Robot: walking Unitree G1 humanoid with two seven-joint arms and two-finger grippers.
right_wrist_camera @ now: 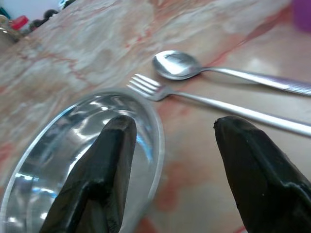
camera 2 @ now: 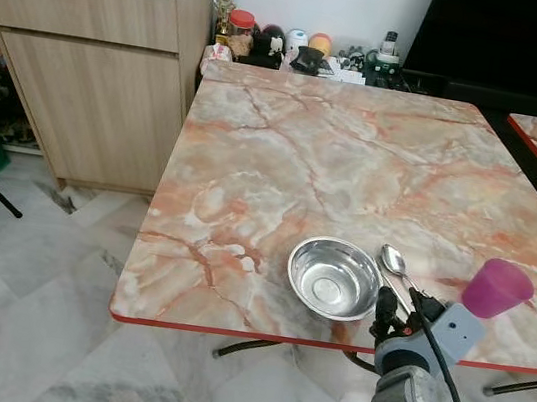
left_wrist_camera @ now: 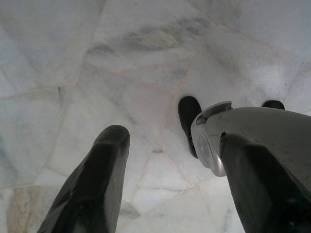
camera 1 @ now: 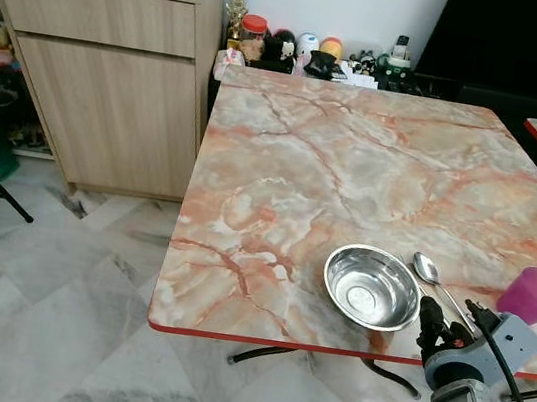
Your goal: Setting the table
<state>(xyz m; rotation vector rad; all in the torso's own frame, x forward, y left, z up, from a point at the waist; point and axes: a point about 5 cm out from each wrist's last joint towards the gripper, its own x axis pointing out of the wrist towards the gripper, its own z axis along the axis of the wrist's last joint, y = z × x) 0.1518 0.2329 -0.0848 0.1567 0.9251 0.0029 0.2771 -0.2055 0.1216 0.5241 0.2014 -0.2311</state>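
Marble table holds one bowl, spoon, fork, cup.

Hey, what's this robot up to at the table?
It is laying a place at the near edge of the marble table. A steel bowl sits there, with a fork and a spoon lying side by side just to its right, and a purple cup further right. The right gripper hovers open and empty above the bowl's rim and the fork, holding nothing. The left gripper hangs open over the floor, idle.
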